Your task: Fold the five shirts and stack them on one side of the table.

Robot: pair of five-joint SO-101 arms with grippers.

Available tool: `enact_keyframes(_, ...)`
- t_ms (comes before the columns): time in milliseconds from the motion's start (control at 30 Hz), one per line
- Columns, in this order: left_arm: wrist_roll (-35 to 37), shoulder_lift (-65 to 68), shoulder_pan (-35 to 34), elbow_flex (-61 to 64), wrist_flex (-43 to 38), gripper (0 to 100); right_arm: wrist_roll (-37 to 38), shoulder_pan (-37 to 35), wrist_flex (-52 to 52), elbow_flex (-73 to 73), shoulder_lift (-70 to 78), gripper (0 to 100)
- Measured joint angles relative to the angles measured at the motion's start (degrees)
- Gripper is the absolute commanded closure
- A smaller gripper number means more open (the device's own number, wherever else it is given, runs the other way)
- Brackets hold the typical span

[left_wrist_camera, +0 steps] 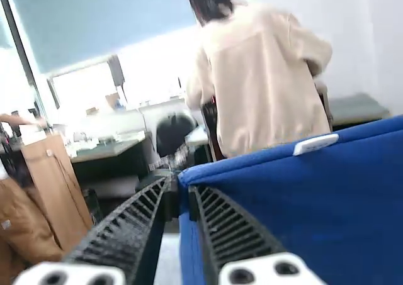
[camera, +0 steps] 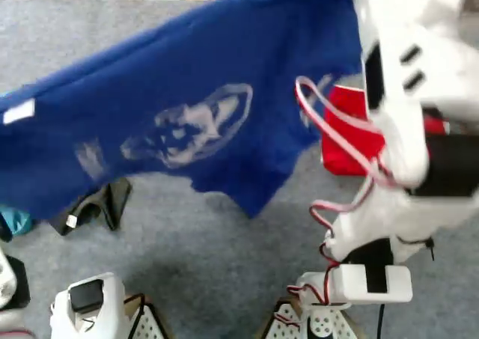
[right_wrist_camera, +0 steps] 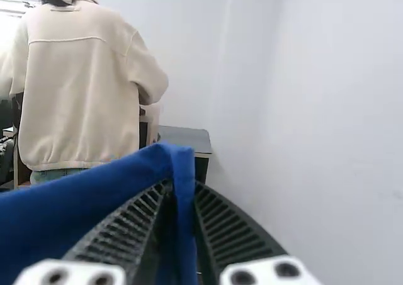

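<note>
A blue shirt (camera: 187, 122) with a pale print hangs stretched out above the grey table (camera: 224, 279). My left gripper (left_wrist_camera: 179, 194) is shut on one upper edge of the blue shirt (left_wrist_camera: 302, 203), near its white tag (left_wrist_camera: 315, 144). My right gripper (right_wrist_camera: 182, 200) is shut on another corner of the blue shirt (right_wrist_camera: 75, 203), the cloth pinched between its ridged black fingers (right_wrist_camera: 119, 231). The raised white right arm (camera: 397, 114) stands at the right of the high view. A red shirt (camera: 346, 141) lies on the table behind that arm.
A dark garment (camera: 93, 208) lies crumpled on the table below the hanging shirt at the left, with a teal garment (camera: 13, 221) at the left edge. Both arm bases (camera: 90, 305) (camera: 359, 283) sit along the front edge.
</note>
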Motion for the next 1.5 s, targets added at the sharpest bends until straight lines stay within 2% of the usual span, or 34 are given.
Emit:
enact_keyframes(167,0.0,0.1,0.0,-6.7,6.3,97,3.1,0.4,3.8,-7.7,-2.0,98.5)
enact_keyframes(267,0.0,0.0,-0.5,-9.5,7.2,97,4.7,0.2,3.8,-10.6,-4.1,98.5)
enact_keyframes(400,0.0,-1.8,-3.4,-7.4,7.4,97,6.2,-0.4,4.1,-10.8,-4.0,98.5)
enact_keyframes(567,0.0,-4.6,-2.3,9.3,7.0,97,6.2,-0.4,4.1,-2.7,2.2,98.5)
enact_keyframes(700,0.0,-6.7,1.6,25.2,0.4,97,6.2,-0.4,4.1,0.5,8.4,98.5)
enact_keyframes(833,0.0,-10.5,1.1,27.2,-5.4,97,6.2,-0.4,4.1,-1.9,10.0,98.5)
enact_keyframes(933,0.0,-12.7,-1.0,24.9,-8.0,97,6.2,-0.4,4.1,-6.9,9.9,98.5)
enact_keyframes(1167,0.0,-11.8,-7.8,9.2,-8.7,97,3.7,-0.4,6.7,-18.4,9.1,98.5)
enact_keyframes(1333,0.0,-11.2,-10.1,-2.6,-2.2,97,3.3,-0.4,11.6,-18.5,1.9,98.5)
enact_keyframes(1500,0.0,-11.1,-10.1,-5.0,6.1,97,3.3,-0.4,13.0,-18.6,-2.1,98.5)
